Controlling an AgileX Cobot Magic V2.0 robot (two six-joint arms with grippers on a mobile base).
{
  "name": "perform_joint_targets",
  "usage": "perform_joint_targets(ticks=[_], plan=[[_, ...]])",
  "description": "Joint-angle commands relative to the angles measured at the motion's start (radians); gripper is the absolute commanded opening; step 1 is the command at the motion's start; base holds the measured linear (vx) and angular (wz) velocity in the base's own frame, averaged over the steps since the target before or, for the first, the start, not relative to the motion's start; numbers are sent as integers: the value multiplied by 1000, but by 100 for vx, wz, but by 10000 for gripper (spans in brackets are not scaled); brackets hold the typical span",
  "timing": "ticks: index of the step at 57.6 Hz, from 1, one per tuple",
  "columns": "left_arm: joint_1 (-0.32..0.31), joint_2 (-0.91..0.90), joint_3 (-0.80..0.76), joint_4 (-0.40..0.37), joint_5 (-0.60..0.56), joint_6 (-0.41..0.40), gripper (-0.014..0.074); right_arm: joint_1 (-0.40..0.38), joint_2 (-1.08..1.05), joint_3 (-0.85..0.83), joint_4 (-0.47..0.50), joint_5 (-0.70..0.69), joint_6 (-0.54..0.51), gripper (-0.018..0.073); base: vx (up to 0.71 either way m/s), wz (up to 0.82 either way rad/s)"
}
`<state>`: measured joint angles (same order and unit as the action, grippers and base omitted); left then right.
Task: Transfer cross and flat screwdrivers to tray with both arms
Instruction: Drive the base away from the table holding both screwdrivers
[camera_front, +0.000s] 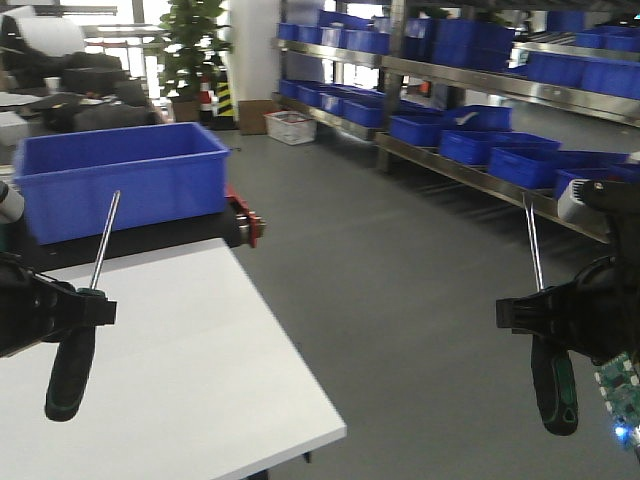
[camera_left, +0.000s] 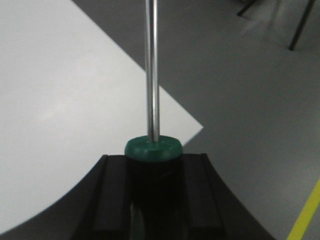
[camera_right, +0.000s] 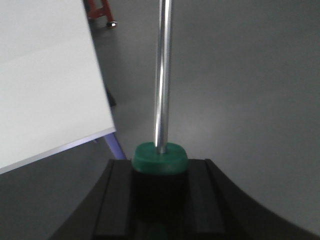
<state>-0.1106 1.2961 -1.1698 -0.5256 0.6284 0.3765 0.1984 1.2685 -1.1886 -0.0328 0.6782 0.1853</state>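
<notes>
**Both screwdrivers held aloft, one per gripper**

L side: left gripper (camera_front: 88, 305) is closed tight round the top of the handle of the left screwdriver (camera_front: 72, 365), just under where the shaft starts. The handle is black w/ green inlay and hangs down below the jaws. The steel shaft points up, leaning a bit to the right, w/ its tip in front of the blue bin (camera_front: 120, 180). The tool is in the air above the white table (camera_front: 190, 390), not touching it. In the left wrist view the handle's green collar sits wedged between the black fingers (camera_left: 112, 195) and the shaft runs straight up the frame. The table corner lies below, w/ grey floor (camera_left: 240, 125) beyond and a yellow line (camera_left: 306, 215) at bottom right.

R side: right gripper (camera_front: 527, 315) is clamped the same way on the right screwdriver (camera_front: 555, 395). Handle down, shaft up and nearly vertical, w/ a slight lean to the left. It hangs over bare floor, well apart from the table edge. A small green circuit board (camera_front: 622, 388) shows on the arm just beside the handle. In the right wrist view the green collar is pinched between the fingers, w/ the table edge off to the upper left.

The two tools are about level w/ each other in the front view and well apart. Cross vs flat: can't tell, tips too small. Behind stand shelves (camera_front: 480, 70) loaded w/ more blue bins
</notes>
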Motion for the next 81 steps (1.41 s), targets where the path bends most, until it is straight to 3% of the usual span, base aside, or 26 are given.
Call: perform_joint_targets(ticks=[1, 47, 81], plan=[[-6, -29, -29, -36, -69, -8, -1, -3, -31, -32, -7, -85, -4, -8, -7, -85], [-6, -29, -29, -36, -69, -8, -1, -3, -31, -32, -7, -85, -4, -8, 8, -84], [-6, -29, -29, -36, -69, -8, -1, -3, -31, -32, -7, -85, -4, -8, 24, -55]])
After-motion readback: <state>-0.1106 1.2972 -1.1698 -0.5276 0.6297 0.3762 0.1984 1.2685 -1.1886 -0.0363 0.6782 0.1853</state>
